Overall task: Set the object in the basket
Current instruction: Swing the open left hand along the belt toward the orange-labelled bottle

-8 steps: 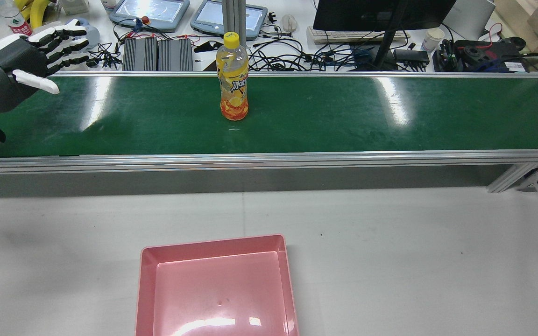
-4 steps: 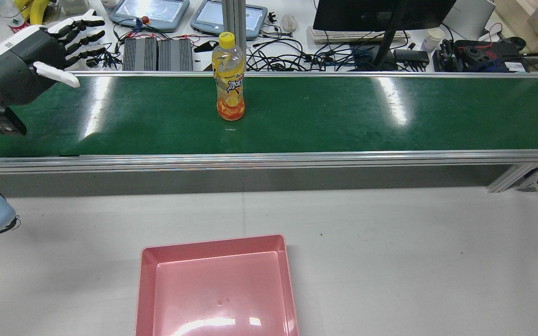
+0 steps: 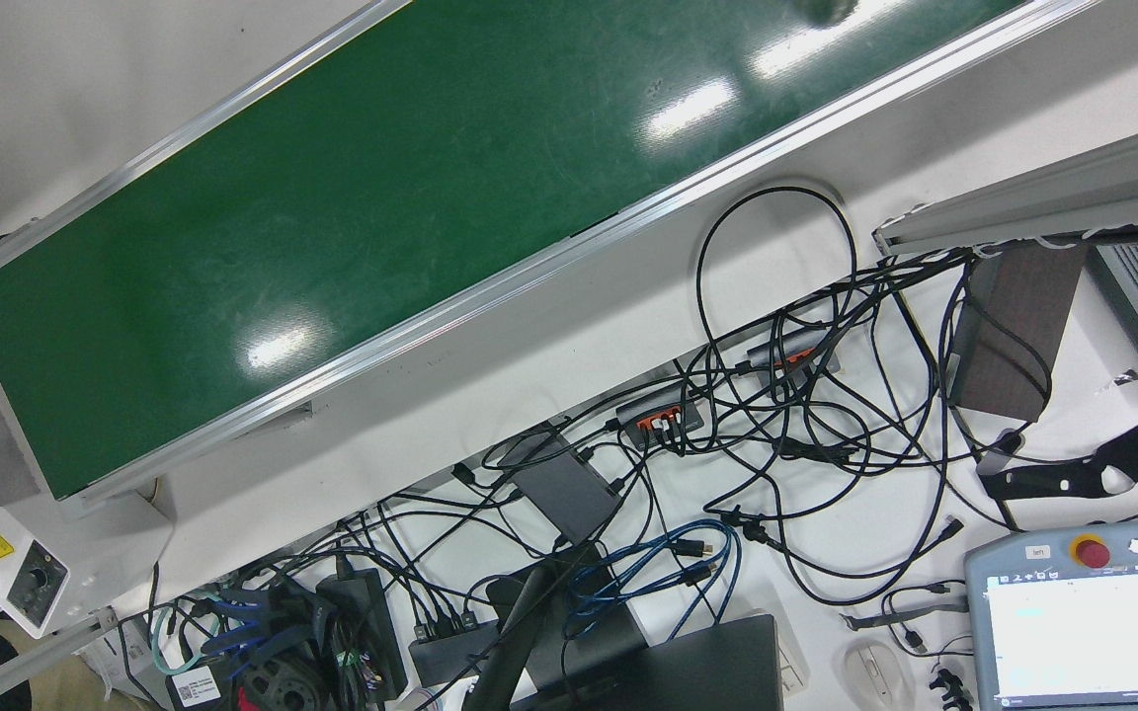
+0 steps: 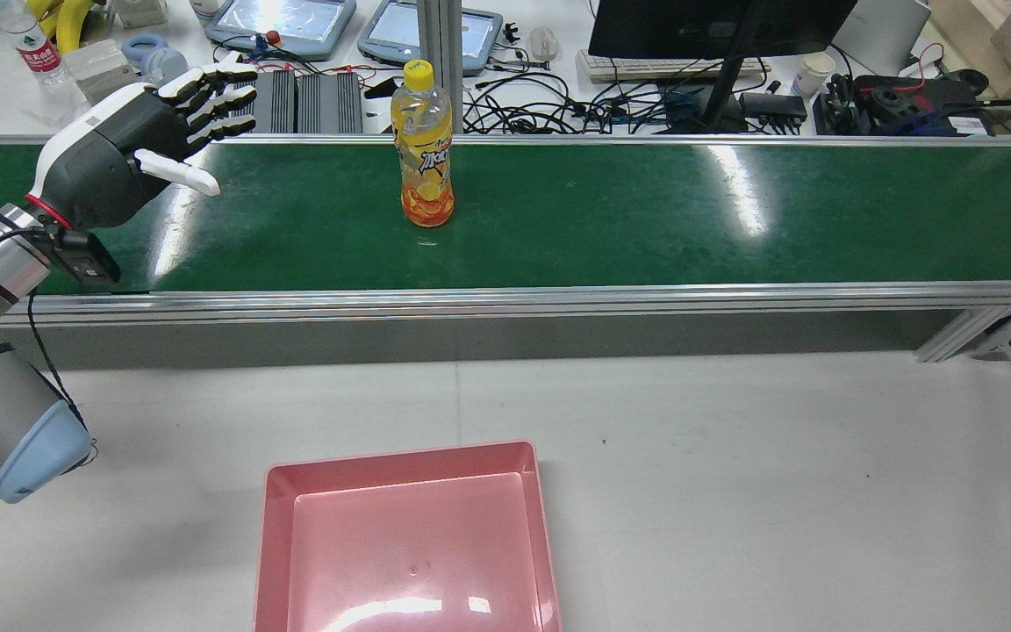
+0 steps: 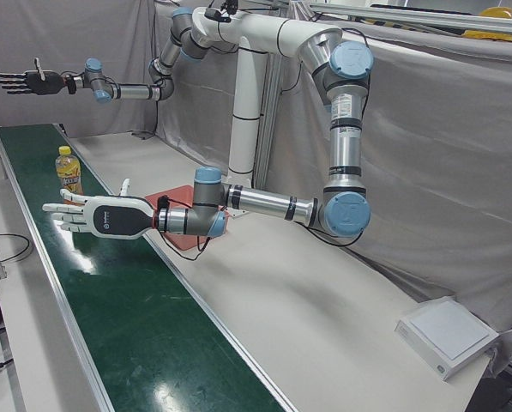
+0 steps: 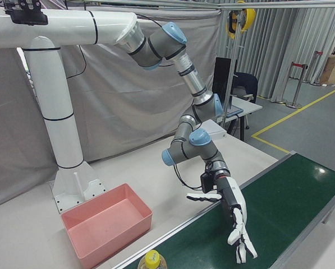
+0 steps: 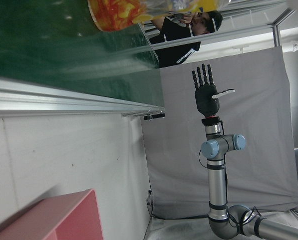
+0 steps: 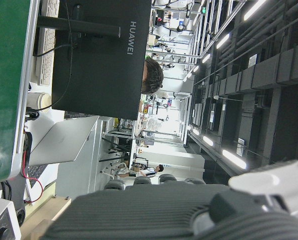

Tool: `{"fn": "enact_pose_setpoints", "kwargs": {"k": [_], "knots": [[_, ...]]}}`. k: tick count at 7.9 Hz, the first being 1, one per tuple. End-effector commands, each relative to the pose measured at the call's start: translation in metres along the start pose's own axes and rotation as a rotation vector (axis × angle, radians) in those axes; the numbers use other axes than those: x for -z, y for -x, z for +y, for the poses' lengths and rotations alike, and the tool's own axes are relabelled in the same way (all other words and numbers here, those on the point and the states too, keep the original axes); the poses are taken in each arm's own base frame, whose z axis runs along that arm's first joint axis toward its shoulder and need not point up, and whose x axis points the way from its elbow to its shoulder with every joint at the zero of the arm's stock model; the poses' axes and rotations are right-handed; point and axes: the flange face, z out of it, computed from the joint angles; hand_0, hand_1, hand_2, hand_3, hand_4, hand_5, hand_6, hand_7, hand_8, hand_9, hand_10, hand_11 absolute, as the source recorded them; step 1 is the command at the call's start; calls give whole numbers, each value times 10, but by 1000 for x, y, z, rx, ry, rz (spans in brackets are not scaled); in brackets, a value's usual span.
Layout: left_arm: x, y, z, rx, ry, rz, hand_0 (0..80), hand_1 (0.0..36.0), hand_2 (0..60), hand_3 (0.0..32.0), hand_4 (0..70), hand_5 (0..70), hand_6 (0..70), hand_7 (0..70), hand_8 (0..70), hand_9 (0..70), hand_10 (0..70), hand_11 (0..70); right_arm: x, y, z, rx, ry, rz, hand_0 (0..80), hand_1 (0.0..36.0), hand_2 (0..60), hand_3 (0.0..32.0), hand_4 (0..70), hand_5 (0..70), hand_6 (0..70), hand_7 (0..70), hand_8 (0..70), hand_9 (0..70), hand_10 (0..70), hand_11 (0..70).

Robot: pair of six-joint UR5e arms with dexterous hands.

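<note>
my left hand (image 4: pixel 132 154) hangs empty with fingers spread, well to the side of the yellow-capped juice bottle (image 4: pixel 422 149) standing upright on the green conveyor belt (image 4: pixel 646 219); it looks full, smooth and tippy, so i'd wrap its labelled middle.

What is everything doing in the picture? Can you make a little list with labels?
bottle: yellow-capped juice bottle standing upright on the green belt
basket: pink basket on the white table, nothing in it
left hand: left hand open, fingers spread, above the belt, apart from the bottle
right hand: right hand open, raised high beyond the far end of the belt, holding nothing
task step: bottle not yet grasped
</note>
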Motion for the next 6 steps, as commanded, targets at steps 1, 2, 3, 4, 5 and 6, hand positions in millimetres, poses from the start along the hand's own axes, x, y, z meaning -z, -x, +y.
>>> {"fn": "enact_pose_setpoints", "kwargs": {"k": [1,2,3,4,5,6], "knots": [[-9,5,10,-2,-1,-5,540,109,0,48,130,250,22,12,95,97,83,135,0,0,1,0,1,0,0,0,0,0,0,0,0,0,0,0,0,0],[-14,6,13,-6,3,-3,539,97,0,54,124,248,20,11,92,94,86,139,0,0,1,0,1,0,0,0,0,0,0,0,0,0,0,0,0,0],[-20,7,13,-6,1,-4,540,95,0,48,127,250,23,12,94,97,84,135,0,0,1,0,1,0,0,0,0,0,0,0,0,0,0,0,0,0],[-29,10,12,-7,-2,-7,540,95,0,46,128,248,22,12,94,97,80,130,0,0,1,0,1,0,0,0,0,0,0,0,0,0,0,0,0,0],[-35,13,13,-7,-3,-9,538,95,0,50,127,246,22,9,95,97,77,126,0,0,1,0,1,0,0,0,0,0,0,0,0,0,0,0,0,0],[-40,22,16,-2,0,-19,537,95,0,54,123,242,19,8,94,96,77,126,0,0,1,0,1,0,0,0,0,0,0,0,0,0,0,0,0,0]]}}
